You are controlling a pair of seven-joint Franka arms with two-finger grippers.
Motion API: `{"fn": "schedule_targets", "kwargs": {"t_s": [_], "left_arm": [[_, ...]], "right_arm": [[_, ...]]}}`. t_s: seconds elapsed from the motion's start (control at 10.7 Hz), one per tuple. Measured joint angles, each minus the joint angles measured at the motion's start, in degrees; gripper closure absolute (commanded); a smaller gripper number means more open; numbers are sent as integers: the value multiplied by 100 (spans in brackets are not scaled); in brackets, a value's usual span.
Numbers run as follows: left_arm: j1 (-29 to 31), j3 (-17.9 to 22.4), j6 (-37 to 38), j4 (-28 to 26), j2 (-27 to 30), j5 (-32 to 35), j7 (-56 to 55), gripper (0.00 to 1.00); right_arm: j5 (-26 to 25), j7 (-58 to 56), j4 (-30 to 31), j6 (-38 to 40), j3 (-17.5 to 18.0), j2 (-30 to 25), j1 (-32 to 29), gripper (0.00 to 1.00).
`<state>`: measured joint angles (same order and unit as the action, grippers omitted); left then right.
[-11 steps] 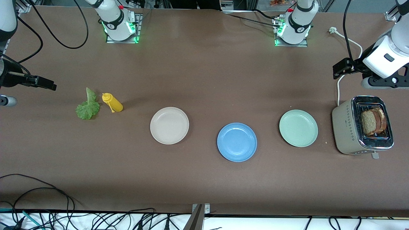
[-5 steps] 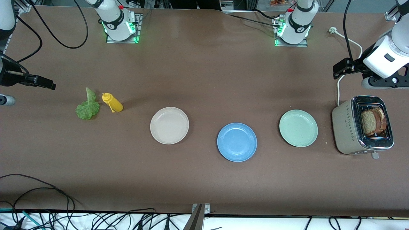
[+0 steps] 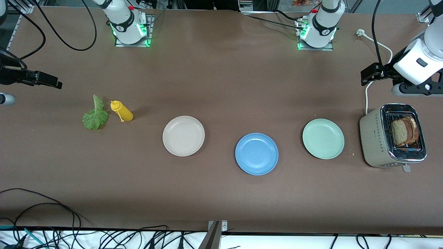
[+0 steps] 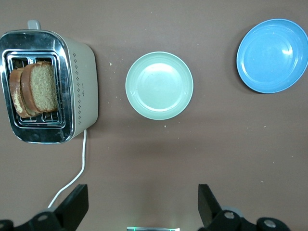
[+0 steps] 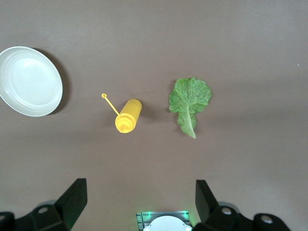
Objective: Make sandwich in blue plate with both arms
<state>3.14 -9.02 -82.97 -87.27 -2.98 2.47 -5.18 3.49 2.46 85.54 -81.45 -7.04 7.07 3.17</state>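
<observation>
The blue plate [image 3: 256,154] sits empty mid-table and also shows in the left wrist view [image 4: 272,55]. Two brown toast slices [image 3: 404,131] stand in the toaster's slots at the left arm's end, also seen in the left wrist view [image 4: 33,89]. The green lettuce leaf [image 3: 94,114] lies flat at the right arm's end, also seen in the right wrist view [image 5: 189,102]. My left gripper [image 3: 367,74] is open and empty, up in the air over bare table beside the toaster [image 4: 143,202]. My right gripper [image 3: 52,83] [image 5: 140,197] is open and empty, high over the table edge beside the lettuce.
A yellow squeeze bottle [image 3: 121,111] lies beside the lettuce. A cream-white plate [image 3: 183,136] and a pale green plate [image 3: 323,138] flank the blue plate. The silver toaster [image 3: 377,138] has a white cord [image 3: 367,97]. Loose cables [image 3: 52,211] lie at the table's near edge.
My right gripper has drifted a little toward the robot bases' side of the table. The left arm and all objects have not moved.
</observation>
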Motion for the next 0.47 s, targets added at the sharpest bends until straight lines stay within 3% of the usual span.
{"fn": "schedule_targets", "kwargs": {"t_s": [0.47], "left_arm": [[6,0,0,0,0,-1,0,0]], "right_arm": [[0,-62,0,5,-67,0,-4,0]]}}
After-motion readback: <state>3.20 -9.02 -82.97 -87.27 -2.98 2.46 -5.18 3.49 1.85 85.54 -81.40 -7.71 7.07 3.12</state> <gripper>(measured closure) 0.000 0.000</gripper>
